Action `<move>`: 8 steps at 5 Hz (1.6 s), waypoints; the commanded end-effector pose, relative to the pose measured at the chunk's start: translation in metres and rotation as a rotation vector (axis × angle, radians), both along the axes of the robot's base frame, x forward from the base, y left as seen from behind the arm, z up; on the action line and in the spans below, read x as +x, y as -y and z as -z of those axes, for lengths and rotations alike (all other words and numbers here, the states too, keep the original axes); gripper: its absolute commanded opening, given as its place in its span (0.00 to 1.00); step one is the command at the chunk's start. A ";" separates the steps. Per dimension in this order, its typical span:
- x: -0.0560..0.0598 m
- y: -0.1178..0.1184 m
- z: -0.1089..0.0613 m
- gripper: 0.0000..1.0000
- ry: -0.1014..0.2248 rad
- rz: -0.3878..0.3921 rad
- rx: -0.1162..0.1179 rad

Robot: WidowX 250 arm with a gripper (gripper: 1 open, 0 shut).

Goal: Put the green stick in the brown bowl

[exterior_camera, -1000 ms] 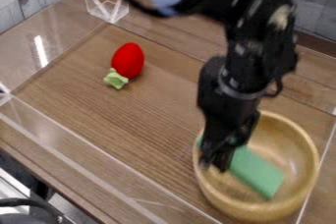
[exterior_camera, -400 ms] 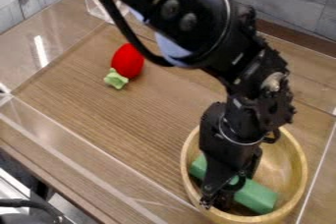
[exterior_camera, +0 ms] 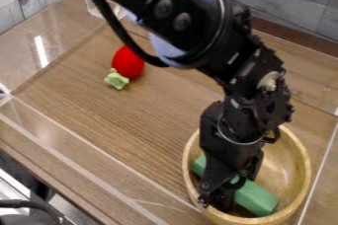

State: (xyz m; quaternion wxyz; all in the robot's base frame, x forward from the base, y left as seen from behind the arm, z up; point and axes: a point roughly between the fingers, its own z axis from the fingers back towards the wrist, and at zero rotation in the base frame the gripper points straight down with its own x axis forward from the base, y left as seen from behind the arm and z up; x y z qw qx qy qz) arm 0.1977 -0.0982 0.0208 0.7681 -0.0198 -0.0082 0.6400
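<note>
Stick down in the bowl

The green stick (exterior_camera: pixel 259 199) still lies inside the brown bowl (exterior_camera: pixel 306 160); gripper (exterior_camera: pixel 222 191) over it, jaw state unclear, so delivery looks done.

green stick (exterior_camera: pixel 260 200) partly hidden behind the arm, brown bowl (exterior_camera: pixel 313 162) cut off at bottom edge, jaws unclear

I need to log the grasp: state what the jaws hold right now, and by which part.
It cannot be told. The gripper reaches down into the brown bowl at the green stick, but the arm hides whether the jaws clamp it.
</note>
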 end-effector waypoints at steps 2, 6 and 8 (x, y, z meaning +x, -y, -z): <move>0.003 0.007 0.009 0.00 -0.010 -0.010 0.009; 0.002 -0.012 0.000 0.00 -0.015 0.000 0.013; 0.004 -0.023 -0.002 1.00 -0.016 0.037 0.010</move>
